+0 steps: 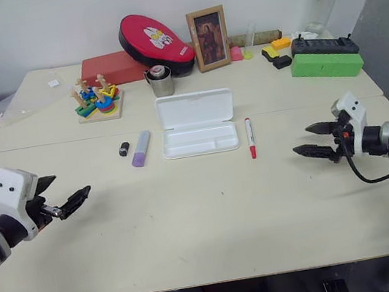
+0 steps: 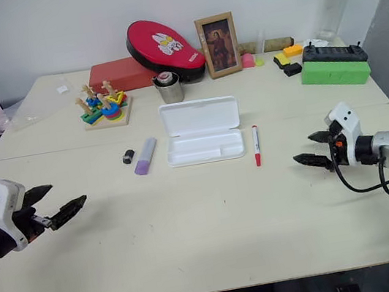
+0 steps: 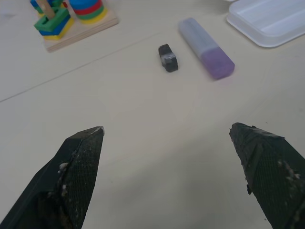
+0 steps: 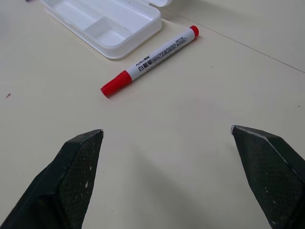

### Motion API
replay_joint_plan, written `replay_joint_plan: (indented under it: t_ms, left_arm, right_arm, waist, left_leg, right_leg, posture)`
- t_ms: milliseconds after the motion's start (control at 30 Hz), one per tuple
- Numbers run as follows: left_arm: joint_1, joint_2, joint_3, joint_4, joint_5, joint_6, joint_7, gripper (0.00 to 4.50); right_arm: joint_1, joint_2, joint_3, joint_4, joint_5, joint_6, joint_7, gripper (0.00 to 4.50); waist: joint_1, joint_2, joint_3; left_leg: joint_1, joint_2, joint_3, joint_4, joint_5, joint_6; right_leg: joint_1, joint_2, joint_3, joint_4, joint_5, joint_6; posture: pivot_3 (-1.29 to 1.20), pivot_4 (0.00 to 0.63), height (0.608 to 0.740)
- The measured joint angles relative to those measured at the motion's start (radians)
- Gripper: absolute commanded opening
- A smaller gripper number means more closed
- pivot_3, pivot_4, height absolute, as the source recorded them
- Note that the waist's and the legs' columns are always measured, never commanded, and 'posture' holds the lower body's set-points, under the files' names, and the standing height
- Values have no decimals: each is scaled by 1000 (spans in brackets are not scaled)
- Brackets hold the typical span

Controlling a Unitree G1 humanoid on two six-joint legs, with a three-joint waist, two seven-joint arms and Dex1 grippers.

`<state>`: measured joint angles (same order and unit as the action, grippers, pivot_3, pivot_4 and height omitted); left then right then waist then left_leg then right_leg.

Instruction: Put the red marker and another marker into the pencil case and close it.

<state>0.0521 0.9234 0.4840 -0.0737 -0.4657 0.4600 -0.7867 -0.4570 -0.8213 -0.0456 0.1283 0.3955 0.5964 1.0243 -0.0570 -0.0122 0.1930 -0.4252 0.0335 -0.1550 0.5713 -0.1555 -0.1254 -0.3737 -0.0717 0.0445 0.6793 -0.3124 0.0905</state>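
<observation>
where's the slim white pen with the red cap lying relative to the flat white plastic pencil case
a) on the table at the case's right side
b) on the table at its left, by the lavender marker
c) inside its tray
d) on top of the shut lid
a: the slim white pen with the red cap lies on the table just off the right side of the open flat white plastic pencil case, whose tray holds nothing.
</observation>
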Motion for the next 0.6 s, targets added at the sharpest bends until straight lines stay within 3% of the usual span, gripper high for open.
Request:
replay_joint_plan:
  t_ms: [600]
  left_arm:
    - [-12,-26,-39,-15,19,38,-12,4500]
  right_arm:
    - [15,15,2,-54,13,45,-7,4494]
  waist:
    - [0,0,0]
  left_leg:
    - [0,0,0,0,0,0]
  right_leg:
    - [0,0,0,0,0,0]
  posture:
    - [0,150,740]
